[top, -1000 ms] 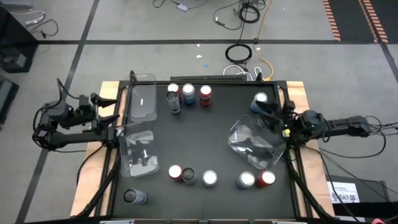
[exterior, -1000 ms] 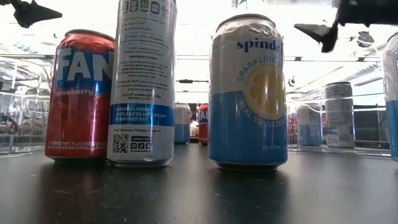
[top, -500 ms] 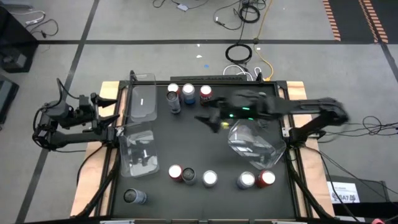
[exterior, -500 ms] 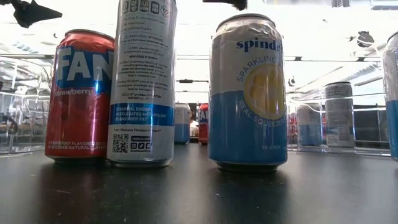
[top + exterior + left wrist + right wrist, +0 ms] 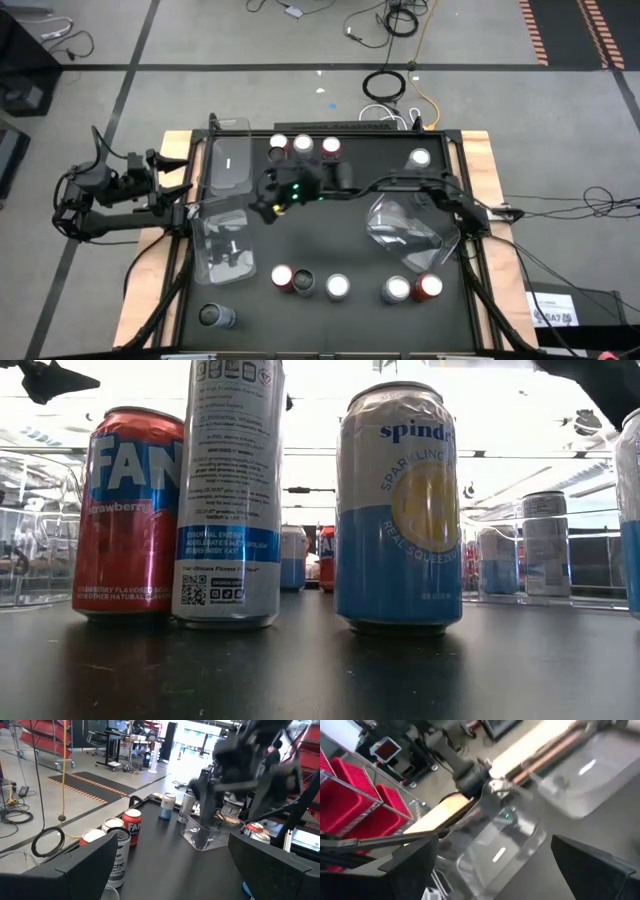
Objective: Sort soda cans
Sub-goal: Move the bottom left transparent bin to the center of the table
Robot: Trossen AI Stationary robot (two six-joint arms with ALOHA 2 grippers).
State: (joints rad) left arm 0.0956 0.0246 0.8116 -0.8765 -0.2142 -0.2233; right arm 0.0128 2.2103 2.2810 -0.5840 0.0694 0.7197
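Observation:
Soda cans stand upright on the black table: three in a far row [image 5: 303, 147] with a fourth just in front, two at the far right [image 5: 419, 158], several in a near row [image 5: 337, 287], and one at the near left corner [image 5: 213, 317]. The low view shows a red can [image 5: 128, 515], a tall pale can [image 5: 230, 490] and a blue-silver can [image 5: 400, 510] up close. My right gripper [image 5: 264, 200] is open, stretched across the table and held in the air just near of the far row, beside the left bins. It also shows in its own wrist view [image 5: 490, 870]. My left gripper [image 5: 172, 178] waits open at the table's left edge.
Two clear plastic bins lie on the left side, one far [image 5: 228, 165] and one nearer [image 5: 225, 245]. A third bin [image 5: 405, 228] sits right of centre, under my right arm. Bare black table shows in the middle between the can rows.
My right arm has swung out from the table's right edge, across the middle and toward the left side. It has kept about the same height and tipped up from a steep downward slant. Its gripper stays open. One far-right can it stood over is now uncovered.

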